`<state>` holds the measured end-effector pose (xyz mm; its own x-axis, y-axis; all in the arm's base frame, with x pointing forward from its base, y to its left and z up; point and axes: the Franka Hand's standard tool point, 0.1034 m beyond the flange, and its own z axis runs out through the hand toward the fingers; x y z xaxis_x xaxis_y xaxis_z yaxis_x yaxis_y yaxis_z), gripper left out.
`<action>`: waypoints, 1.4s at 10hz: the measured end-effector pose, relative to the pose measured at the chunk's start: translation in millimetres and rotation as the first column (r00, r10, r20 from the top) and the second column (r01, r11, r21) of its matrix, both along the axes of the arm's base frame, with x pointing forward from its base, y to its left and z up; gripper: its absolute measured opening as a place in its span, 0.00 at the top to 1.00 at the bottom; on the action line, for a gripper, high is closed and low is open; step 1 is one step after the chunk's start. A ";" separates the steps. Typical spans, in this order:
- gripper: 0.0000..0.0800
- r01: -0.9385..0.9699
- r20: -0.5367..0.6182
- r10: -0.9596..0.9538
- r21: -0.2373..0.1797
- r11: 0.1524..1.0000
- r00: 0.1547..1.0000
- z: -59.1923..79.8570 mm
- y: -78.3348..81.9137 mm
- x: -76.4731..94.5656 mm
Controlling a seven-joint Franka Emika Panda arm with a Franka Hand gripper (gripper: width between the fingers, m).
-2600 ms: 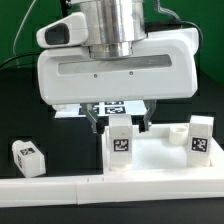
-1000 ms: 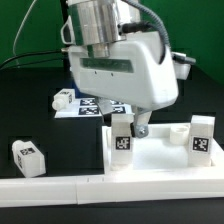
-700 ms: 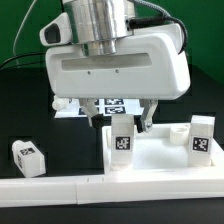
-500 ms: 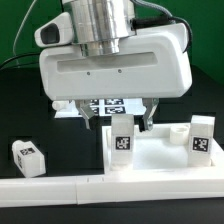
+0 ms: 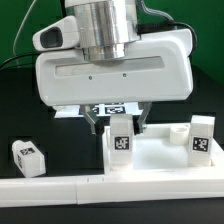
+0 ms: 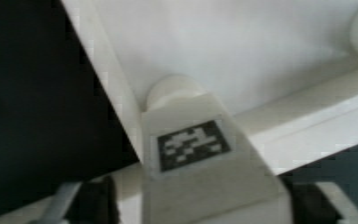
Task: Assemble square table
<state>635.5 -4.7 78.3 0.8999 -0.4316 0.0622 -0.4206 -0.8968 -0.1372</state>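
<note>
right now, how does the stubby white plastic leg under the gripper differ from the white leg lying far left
The gripper straddles the upright leg, which stands on the white square tabletop. The far-left leg lies tipped over on the black table, off the tabletop, with no gripper around it. Both are white with black-and-white tags.
</note>
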 end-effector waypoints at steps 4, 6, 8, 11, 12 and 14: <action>0.64 0.372 -0.048 -0.371 0.028 0.928 0.927 -0.1 -1.1 -0.5; 0.64 0.644 -0.111 -0.638 0.030 0.764 0.762 1.3 -2.5 1.1; 0.64 0.884 -0.181 -0.866 0.047 0.466 0.466 -2.1 -0.7 0.1; 0.64 0.945 -0.197 -0.925 0.047 0.323 0.326 -3.2 4.4 -0.5; 0.64 0.910 -0.182 -0.892 0.052 0.412 0.415 -3.4 3.6 -0.8; 0.34 0.722 -0.131 -0.712 0.062 0.689 0.690 -4.1 3.2 -1.0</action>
